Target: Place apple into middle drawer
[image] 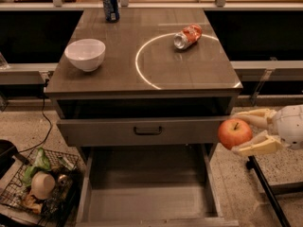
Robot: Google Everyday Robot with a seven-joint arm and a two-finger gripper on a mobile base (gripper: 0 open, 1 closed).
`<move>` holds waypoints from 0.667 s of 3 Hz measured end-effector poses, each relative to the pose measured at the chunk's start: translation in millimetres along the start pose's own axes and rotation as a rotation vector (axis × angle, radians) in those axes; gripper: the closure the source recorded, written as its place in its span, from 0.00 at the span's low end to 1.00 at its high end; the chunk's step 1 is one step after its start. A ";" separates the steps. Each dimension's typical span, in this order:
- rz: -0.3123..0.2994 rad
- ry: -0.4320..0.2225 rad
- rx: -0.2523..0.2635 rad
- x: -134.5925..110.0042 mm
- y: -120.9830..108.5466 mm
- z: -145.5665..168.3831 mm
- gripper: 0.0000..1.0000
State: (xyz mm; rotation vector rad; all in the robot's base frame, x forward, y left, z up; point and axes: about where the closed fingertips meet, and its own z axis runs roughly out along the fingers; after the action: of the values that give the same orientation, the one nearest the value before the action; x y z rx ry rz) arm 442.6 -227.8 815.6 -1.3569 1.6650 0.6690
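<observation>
My gripper (247, 131) comes in from the right edge, beside the cabinet's right front corner, and is shut on the red-orange apple (234, 133). It holds the apple in the air at the height of the grey drawer front (142, 130) with the dark bar handle. Below and to the left, the middle drawer (149, 203) is pulled out wide, its bare grey floor showing and nothing in it. The apple hangs just right of and above the drawer's right wall.
On the cabinet top stand a white bowl (85, 54), a blue can (111, 5) at the back, and a crushed red-and-silver can (187, 36) on a white circle. A wire basket (38, 186) of clutter sits on the floor at left. A dark bar (267, 190) slants below the gripper.
</observation>
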 end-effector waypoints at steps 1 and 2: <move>0.003 -0.037 -0.007 19.8 22.9 26.2 1.00; 0.001 -0.059 -0.031 58.9 62.7 73.8 1.00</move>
State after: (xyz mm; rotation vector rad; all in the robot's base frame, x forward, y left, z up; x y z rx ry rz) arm 401.4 -179.3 721.7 -1.3458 1.6142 0.7312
